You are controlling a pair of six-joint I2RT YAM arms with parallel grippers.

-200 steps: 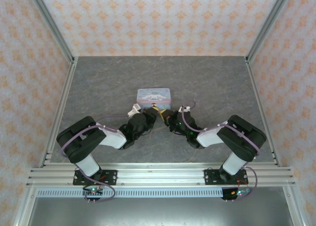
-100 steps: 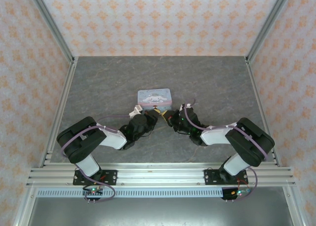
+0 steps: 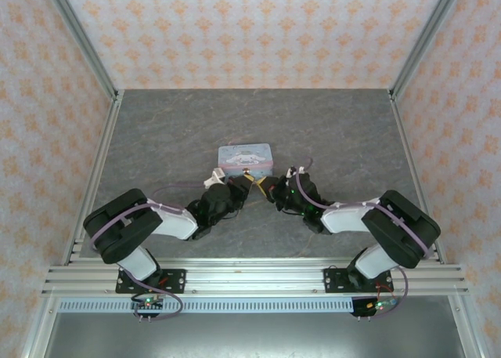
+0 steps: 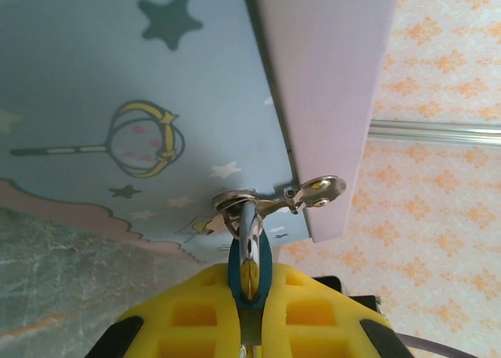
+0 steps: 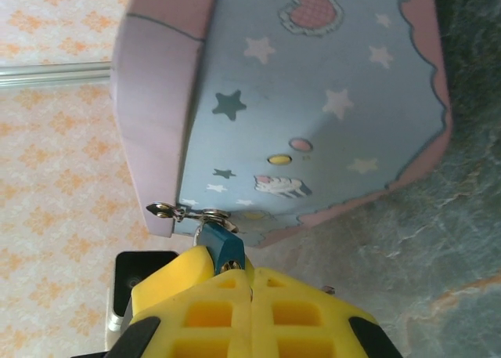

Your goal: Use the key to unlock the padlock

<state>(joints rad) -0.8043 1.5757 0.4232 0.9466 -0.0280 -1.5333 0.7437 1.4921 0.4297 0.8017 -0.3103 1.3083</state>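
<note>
Teal-blue small padlock, hung on the silvery clasp of the pastel tin box, is pinched by the left gripper, the right gripper being pressed together beside it, so the box could be dragged by a crooked twist.

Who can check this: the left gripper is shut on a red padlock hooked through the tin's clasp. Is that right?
No. The padlock is teal-blue, not red, as the left wrist view shows. The rest holds: the left gripper is shut on it, and it hooks through the clasp of the tin.
</note>
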